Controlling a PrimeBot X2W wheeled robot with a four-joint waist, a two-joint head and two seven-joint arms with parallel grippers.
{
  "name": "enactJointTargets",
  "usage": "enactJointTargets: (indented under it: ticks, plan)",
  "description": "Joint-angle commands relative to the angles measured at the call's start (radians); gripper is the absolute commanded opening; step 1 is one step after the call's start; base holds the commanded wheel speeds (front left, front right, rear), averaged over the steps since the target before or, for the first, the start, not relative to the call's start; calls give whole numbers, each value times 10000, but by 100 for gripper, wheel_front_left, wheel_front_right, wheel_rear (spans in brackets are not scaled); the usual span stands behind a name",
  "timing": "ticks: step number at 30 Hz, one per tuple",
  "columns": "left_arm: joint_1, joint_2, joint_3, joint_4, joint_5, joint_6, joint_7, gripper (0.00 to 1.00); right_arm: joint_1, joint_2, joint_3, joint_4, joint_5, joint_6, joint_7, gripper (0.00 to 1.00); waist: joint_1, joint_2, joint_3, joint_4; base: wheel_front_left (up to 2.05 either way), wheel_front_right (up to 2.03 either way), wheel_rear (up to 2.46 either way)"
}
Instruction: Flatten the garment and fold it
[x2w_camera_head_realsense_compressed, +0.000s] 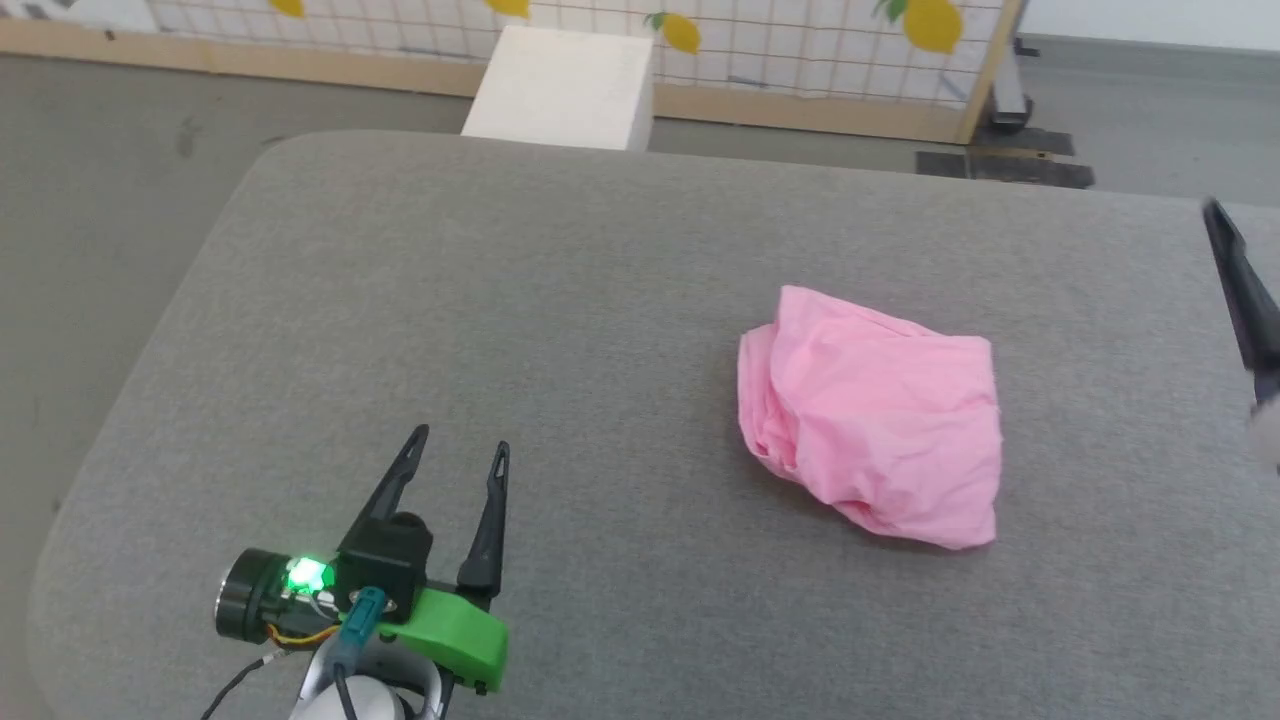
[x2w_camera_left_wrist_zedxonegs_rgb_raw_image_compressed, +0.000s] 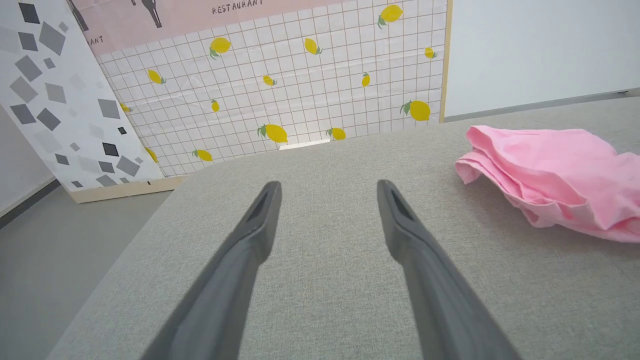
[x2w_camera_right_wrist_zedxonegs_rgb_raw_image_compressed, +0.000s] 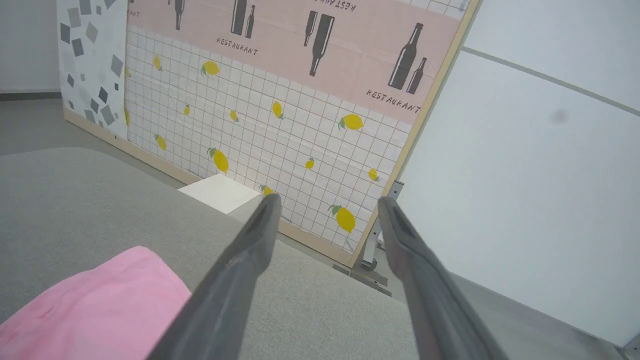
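Left gripper (x2w_camera_head_realsense_compressed: 460, 440) is held well above the near left of the grey bench (x2w_camera_head_realsense_compressed: 600, 260), its fingers spread wide with nothing between them. Right gripper (x2w_camera_right_wrist_zedxonegs_rgb_raw_image_compressed: 329, 198) is likewise spread and empty, to the right of the garment (x2w_camera_head_realsense_compressed: 870, 430). The pink garment lies crumpled right of centre, its long axis slanting from far-left to near-right and its layered edges facing left.

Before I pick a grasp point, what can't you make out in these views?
- Head view: on the garment, waistband, tag and leg openings are buried in bunched folds.
- Wrist views: the garment is cut off by the right edge (left wrist) and bottom edge (right wrist).
- Head view: the right gripper is mostly cut off by the right edge, its base blurred.
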Motion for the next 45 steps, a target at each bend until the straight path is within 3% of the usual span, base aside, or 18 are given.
enactJointTargets:
  ticks: [1,7,12,20,28,33,37,42,45]
  plan:
    - [174,94,62,-79,-81,79,-10,100,545,340,-386,-212,-160,33,-215,100,0,-1,-48,-227,0,0,0]
    - [197,260,217,-299,-139,96,-60,100,2693,1946,-1993,-1510,-1194,33,-857,100,0,-1,92,-356,0,0,0]
    - [269,287,219,-347,-179,74,-94,100,3882,3475,-2710,-2407,-1834,33,-822,100,0,-1,156,-415,0,0,0]
    - [391,207,183,-373,-92,143,-182,100,4960,4631,-2718,-2906,-2720,33,-886,100,0,-1,207,-448,0,0,0]
    - [353,112,183,-422,33,38,-259,100,5114,4712,-2604,-3047,-2876,33,-868,100,0,-1,358,-403,0,0,0]
    - [201,-18,85,-420,114,-35,-271,100,5049,4263,-2366,-3146,-2569,33,-380,100,0,-1,620,-180,0,0,0]
    - [78,-78,79,-535,156,-80,-280,100,4428,3645,-2061,-3036,-1329,33,1301,100,0,-1,1074,2,0,0,0]
    - [-158,-172,55,-609,286,-179,-293,100,3184,2617,-1793,-2842,539,33,4637,100,0,-1,1767,397,0,0,0]
    - [-238,-254,38,-593,357,-216,-300,100,2402,2385,-1841,-2569,1547,33,6591,100,0,-1,2114,644,0,0,0]
